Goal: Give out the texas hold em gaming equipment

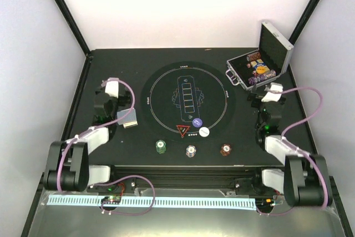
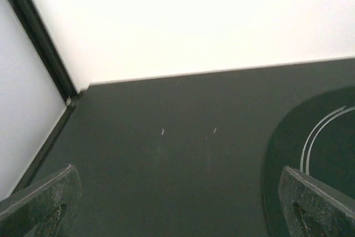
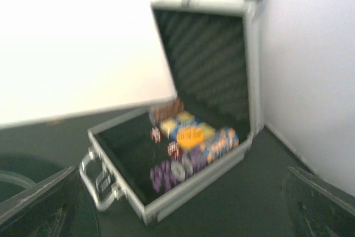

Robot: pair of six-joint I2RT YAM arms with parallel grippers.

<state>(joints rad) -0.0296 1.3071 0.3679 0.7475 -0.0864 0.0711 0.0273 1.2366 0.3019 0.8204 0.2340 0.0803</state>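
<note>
Three chips lie in a row near the table's front edge: green (image 1: 161,146), purple-white (image 1: 191,151) and red-brown (image 1: 226,149). On the round black mat (image 1: 166,81) sit a red triangle marker (image 1: 183,130), a purple button disc (image 1: 197,122) and a white one (image 1: 204,132). More chips (image 3: 172,170) and a blue-and-yellow box (image 3: 189,134) fill the open silver case (image 3: 166,206). My left gripper (image 2: 177,215) stands open over the table left of the mat. My right gripper (image 3: 177,215) is open just in front of the case. Both hold nothing. A deck of cards is visible left of the mat.
The case (image 1: 277,76) stands at the back right with its lid (image 1: 275,44) raised toward the right wall. White walls close in the back and both sides. In the left wrist view the mat's edge (image 2: 327,137) lies to the right and the back-left corner ahead.
</note>
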